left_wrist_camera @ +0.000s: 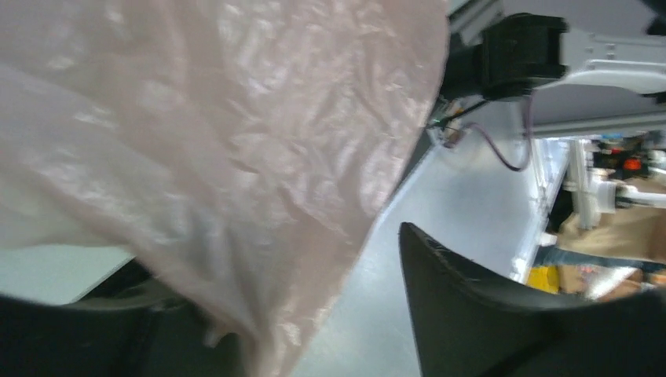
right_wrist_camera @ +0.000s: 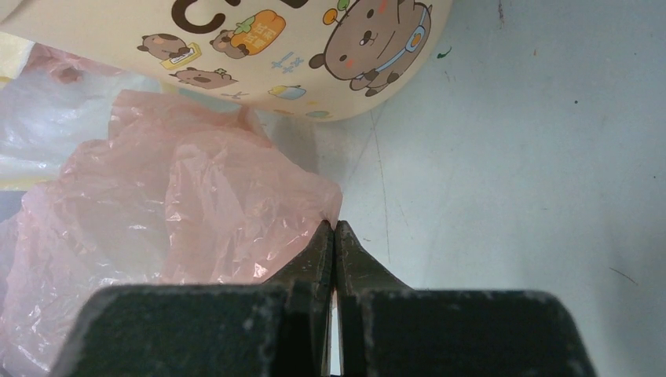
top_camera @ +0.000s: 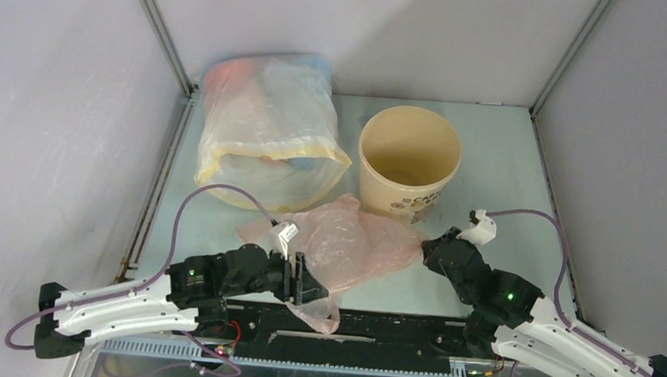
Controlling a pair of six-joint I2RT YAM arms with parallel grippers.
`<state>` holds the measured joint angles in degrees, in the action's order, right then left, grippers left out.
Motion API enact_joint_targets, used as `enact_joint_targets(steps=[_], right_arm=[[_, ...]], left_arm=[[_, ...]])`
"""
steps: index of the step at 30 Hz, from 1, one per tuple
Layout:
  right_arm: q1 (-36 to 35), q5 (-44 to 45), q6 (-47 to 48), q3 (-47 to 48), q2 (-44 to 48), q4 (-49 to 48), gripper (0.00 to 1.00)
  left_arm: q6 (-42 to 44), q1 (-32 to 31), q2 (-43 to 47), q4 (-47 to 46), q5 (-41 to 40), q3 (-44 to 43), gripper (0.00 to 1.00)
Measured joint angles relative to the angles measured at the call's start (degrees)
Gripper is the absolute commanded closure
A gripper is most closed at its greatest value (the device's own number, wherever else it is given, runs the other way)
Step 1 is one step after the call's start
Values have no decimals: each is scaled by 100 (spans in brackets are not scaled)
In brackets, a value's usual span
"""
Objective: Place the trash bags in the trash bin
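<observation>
Right hand [right_wrist_camera: 335, 236] is closed at the bag's [right_wrist_camera: 181, 228] corner, apparently pinching it. Left hand [top_camera: 299, 279] is open, with film draped between its fingers. Most of the bag hangs above the desk [right_wrist_camera: 510, 196], with the bin [right_wrist_camera: 314, 55] just beside it at 1 o'clock. The thin film could slip free, or snag the rim and tip the bin. Of the lettering only a "C" reads, beside a cartoon bear.

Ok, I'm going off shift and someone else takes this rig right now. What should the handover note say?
Left pincer: open, pink trash bag hanging between its fingers.
Right pincer: shut, tips at the bag's corner; grip unclear.
Bag hangs crumpled above the table in front of the trash bin, which stands upright and looks empty.
Done: nothing binned.
To do: lift the bag into the bin.
</observation>
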<state>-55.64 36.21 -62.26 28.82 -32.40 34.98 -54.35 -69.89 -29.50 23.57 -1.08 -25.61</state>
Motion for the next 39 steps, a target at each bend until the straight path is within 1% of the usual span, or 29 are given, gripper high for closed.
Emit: enact_joint_targets(steps=[2, 4, 5, 6, 10, 14, 18, 21, 22, 23, 24, 25, 26, 27, 29, 31, 33, 39], right_arm=[[0, 2, 7, 0, 35, 4, 100], [0, 2, 20, 0, 79, 13, 100], [0, 7, 20, 0, 120, 42, 100], [0, 13, 20, 0, 153, 72, 100], [0, 83, 15, 0, 378, 273, 100], [-26, 90, -168, 0, 590, 452, 100], [-44, 90, -391, 0, 710, 608, 100], [-42, -33, -107, 0, 717, 516, 100], [-37, -98, 66, 0, 717, 448, 97], [-28, -188, 282, 0, 717, 358, 91], [-20, -280, 492, 0, 717, 262, 72], [-4, -404, 730, 0, 717, 157, 50], [2, -505, 841, 0, 717, 76, 36], [2, -619, 1021, 0, 717, -11, 32], [7, -789, 1305, 0, 723, -105, 26], [4, -920, 1502, -2, 758, -153, 23], [7, -1019, 1668, -2, 813, -212, 22], [50, -1375, 2238, -2, 636, -581, 29]], left_arm=[[-44, -13, -13, 83, -225, 2, 67], [-81, -13, 59, 149, -490, 13, 86], [-57, -13, 144, 197, -643, 17, 94], [-68, -13, 234, 243, -758, 24, 99], [-68, -11, 579, 496, -1178, 15, 100], [-76, 11, 785, 960, -1587, -101, 100], [-70, 79, 1005, 1113, -1705, -210, 100], [-55, 107, 1117, 1174, -1698, -219, 100], [-35, 109, 1115, 1198, -1698, -219, 100], [-4, 109, 1108, 1239, -1698, -219, 100], [22, 114, 1099, 1272, -1696, -219, 100], [44, 120, 1078, 1298, -1696, -219, 100], [66, 129, 1034, 1307, -1696, -219, 100], [85, 129, 973, 1305, -1694, -219, 100], [127, 129, 807, 1290, -1665, -219, 100], [192, 129, 577, 1217, -1591, -216, 100], [262, 133, 328, 1093, -1447, -216, 100], [540, 136, -199, 756, -811, -216, 100]])
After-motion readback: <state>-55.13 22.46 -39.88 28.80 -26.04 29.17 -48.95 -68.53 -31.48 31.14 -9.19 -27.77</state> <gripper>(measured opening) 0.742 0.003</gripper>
